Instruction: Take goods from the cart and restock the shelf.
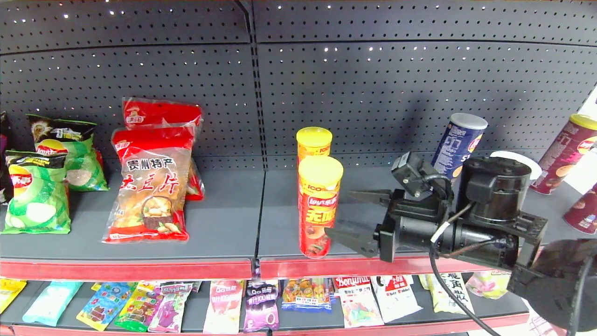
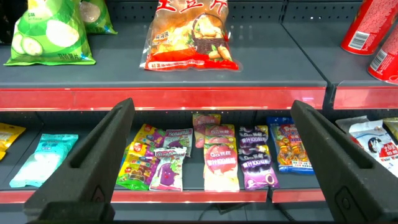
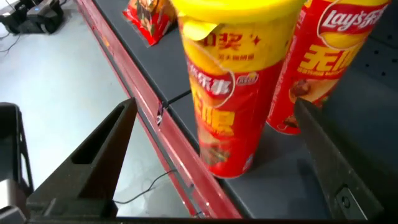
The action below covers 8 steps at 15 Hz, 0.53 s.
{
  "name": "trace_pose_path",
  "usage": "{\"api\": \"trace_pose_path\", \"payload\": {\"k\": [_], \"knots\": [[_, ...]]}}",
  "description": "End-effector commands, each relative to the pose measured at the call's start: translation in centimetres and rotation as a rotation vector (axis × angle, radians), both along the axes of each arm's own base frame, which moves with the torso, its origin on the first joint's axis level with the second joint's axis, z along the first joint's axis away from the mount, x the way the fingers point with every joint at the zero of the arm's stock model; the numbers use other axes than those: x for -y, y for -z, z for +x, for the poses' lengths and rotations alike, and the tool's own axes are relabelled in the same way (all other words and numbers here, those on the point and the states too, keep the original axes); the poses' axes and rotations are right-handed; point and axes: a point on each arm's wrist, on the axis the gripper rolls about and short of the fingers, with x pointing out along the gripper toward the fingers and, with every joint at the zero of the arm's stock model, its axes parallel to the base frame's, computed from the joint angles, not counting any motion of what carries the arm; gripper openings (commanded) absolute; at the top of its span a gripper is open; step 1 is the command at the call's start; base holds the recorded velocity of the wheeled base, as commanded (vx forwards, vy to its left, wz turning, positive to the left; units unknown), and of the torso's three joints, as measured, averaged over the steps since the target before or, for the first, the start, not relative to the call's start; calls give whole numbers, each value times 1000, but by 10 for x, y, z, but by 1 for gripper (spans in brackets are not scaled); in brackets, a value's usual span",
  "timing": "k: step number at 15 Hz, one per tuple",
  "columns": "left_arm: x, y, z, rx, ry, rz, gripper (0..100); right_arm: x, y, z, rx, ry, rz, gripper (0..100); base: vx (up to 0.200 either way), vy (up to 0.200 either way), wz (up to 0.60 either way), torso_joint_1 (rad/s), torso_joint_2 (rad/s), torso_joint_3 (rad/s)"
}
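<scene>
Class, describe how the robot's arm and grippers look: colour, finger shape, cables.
The right gripper is matte black, with two long wedge fingers tapering to points. Behind it sit a boxy camera and a round black wrist housing. A black cable with a white section trails below. The left gripper has the same design.

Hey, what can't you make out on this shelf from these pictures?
Head view: blue can, lower half hidden behind the right arm.
Head view: rear yellow-lidded can, body mostly behind the front can.
Head view: nearer maroon can, cut off by the edge.
Left wrist view: red cans, tops cut off.
</scene>
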Motion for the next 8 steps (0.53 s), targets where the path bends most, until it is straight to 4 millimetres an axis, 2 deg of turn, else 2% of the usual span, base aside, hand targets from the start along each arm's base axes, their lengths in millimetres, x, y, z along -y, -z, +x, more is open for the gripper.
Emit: {"api": "trace_pose_path", "payload": {"k": [1,3,5,8], "knots": [[0,0,0,-1,0,0,100,13,-5,-21,-4,-5,9,100,0,0,0,0,0,0],[0,0,0,-1,0,0,100,24,0,-37,-38,-5,3,100,0,0,0,0,0,0],[0,0,0,-1,0,0,100,29,7,-44,-94,19,-3,100,0,0,0,0,0,0],[0,0,0,-1,0,0,100,33,13,-39,-146,92,-51,100,0,0,0,0,0,0]]}}
